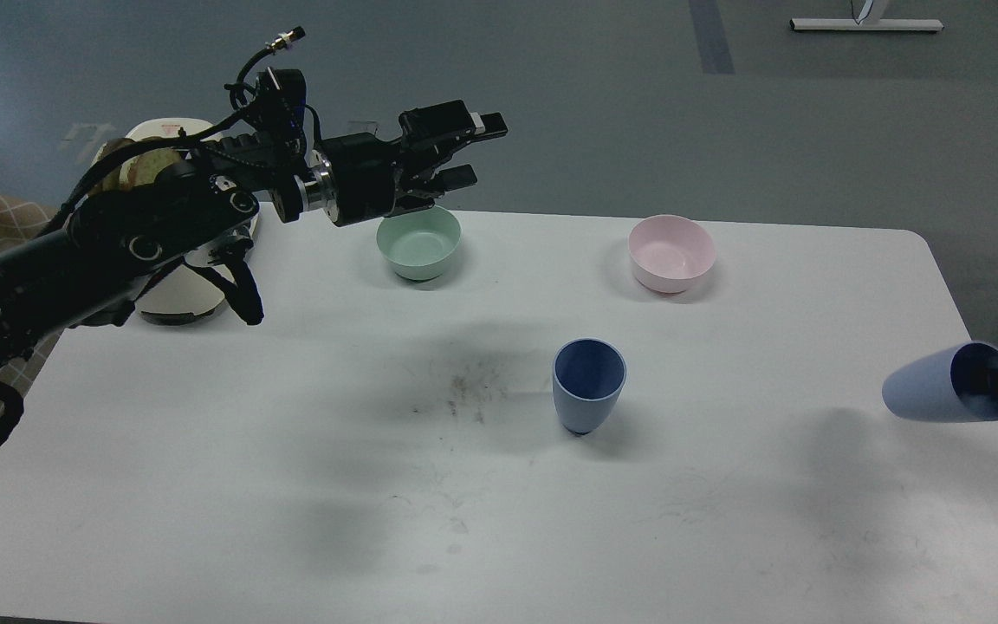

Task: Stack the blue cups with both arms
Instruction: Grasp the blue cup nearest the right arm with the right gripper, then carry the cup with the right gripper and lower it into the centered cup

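Upright cup [588, 385]: standing mid-table [291, 485], looking light, rigid, slick; rim is offering best hold.
Second cup [941, 383]: tilted in the air, right gripper [997, 381] pinching its rim.
Left gripper [469, 152]: hovering spread, holding nothing.

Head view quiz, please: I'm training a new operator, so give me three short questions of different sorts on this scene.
1. True or false: the upright blue cup stands inside the pink bowl.
2. Which gripper holds the tilted blue cup: A left, B right?
3. Fill in: the left gripper hovers above the ____ bowl.

Key: 1 false, it stands on the table; 2 B, right gripper; 3 mint-green.
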